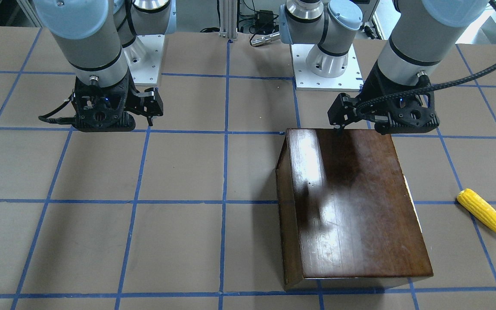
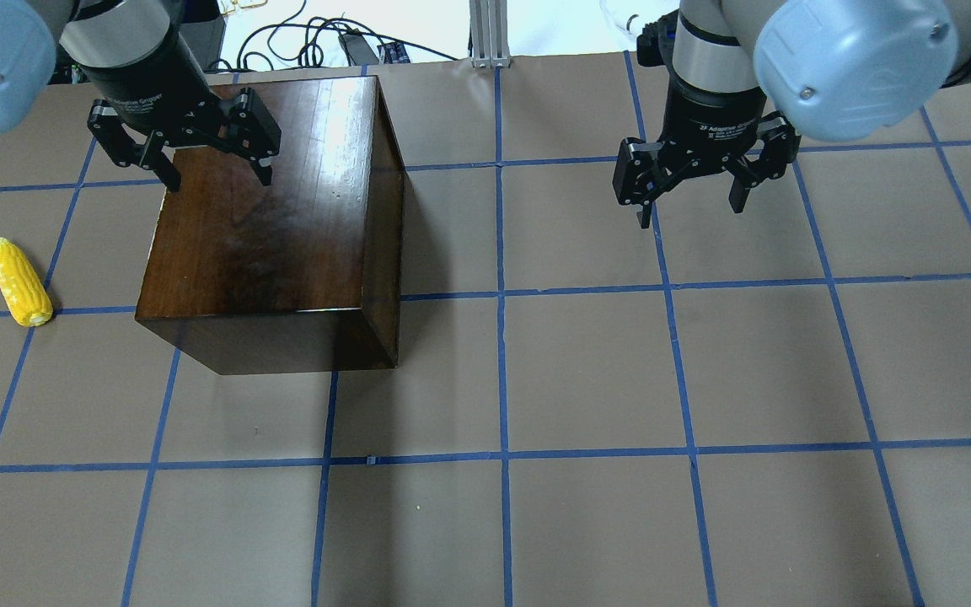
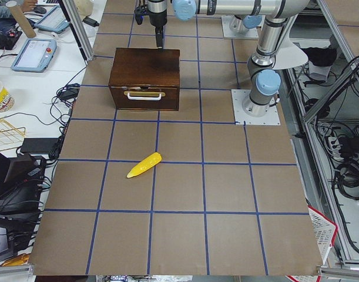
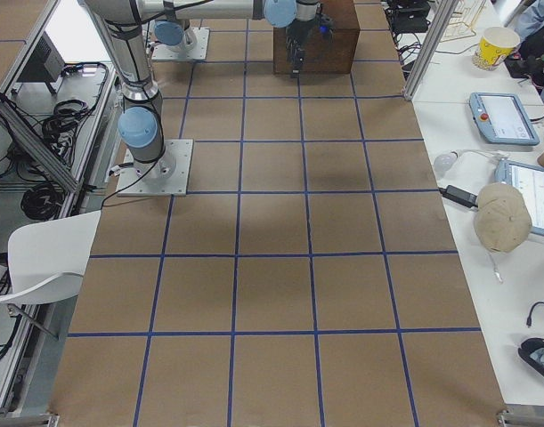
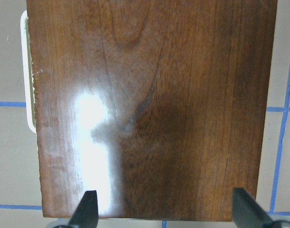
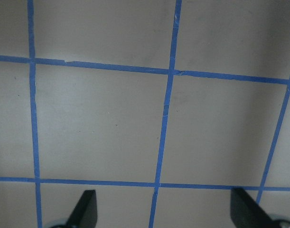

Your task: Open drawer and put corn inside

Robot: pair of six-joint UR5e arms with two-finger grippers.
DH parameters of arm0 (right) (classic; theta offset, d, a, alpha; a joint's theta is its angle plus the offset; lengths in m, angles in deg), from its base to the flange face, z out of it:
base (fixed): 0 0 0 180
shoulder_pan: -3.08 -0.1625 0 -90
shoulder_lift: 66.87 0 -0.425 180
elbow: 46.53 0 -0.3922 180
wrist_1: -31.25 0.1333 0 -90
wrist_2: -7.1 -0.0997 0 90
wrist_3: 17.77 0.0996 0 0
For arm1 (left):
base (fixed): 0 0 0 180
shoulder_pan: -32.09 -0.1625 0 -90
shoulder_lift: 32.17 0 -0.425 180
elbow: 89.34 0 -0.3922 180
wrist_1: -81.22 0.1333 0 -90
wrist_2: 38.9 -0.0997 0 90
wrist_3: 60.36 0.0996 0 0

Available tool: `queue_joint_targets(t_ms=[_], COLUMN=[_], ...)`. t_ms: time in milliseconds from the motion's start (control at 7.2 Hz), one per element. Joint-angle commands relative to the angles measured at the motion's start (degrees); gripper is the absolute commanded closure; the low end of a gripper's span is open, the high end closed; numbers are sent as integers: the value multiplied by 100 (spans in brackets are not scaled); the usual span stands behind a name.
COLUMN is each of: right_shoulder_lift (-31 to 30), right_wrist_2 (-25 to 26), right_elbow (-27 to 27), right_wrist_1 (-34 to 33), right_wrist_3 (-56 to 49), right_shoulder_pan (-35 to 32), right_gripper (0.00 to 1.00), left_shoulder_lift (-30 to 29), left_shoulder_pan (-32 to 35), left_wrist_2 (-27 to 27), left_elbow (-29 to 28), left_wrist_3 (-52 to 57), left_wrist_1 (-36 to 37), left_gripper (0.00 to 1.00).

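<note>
The glossy dark-brown box (image 2: 275, 211) stands on the table's left half. Its drawer (image 3: 145, 97) is shut; the front panel, with a pale handle (image 3: 145, 94), faces the table's left end. The yellow corn (image 2: 20, 282) lies on the table in front of that panel, apart from it; it also shows in the front view (image 1: 487, 215) and the left side view (image 3: 144, 165). My left gripper (image 2: 214, 181) hovers open and empty above the box top (image 5: 154, 104). My right gripper (image 2: 691, 211) hangs open and empty over bare table (image 6: 111, 133).
The table is covered in brown paper with a blue tape grid. The two arm bases (image 1: 327, 64) (image 1: 142, 60) stand on white plates at the robot's edge. Cables and an aluminium post (image 2: 490, 34) lie beyond the far edge.
</note>
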Motion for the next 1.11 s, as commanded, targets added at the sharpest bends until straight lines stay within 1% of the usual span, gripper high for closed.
queue_joint_targets(t_ms=[0,417,556,972], right_shoulder_lift=[0,0,0,0], right_wrist_2=[-4,5,-4,5], right_elbow=[0,0,0,0], right_wrist_1=[0,0,0,0], right_wrist_3=[0,0,0,0], right_shoulder_pan=[0,0,0,0], right_gripper=[0,0,0,0], left_shoulder_lift=[-50,-67,-85,-93], left_shoulder_pan=[-7,-77,-190,-988], left_wrist_2=[21,4,13,30], left_elbow=[2,-6,-32,-155], left_wrist_3=[33,69,103,252], left_wrist_1=[-8,18,44,132], left_gripper=[0,0,0,0])
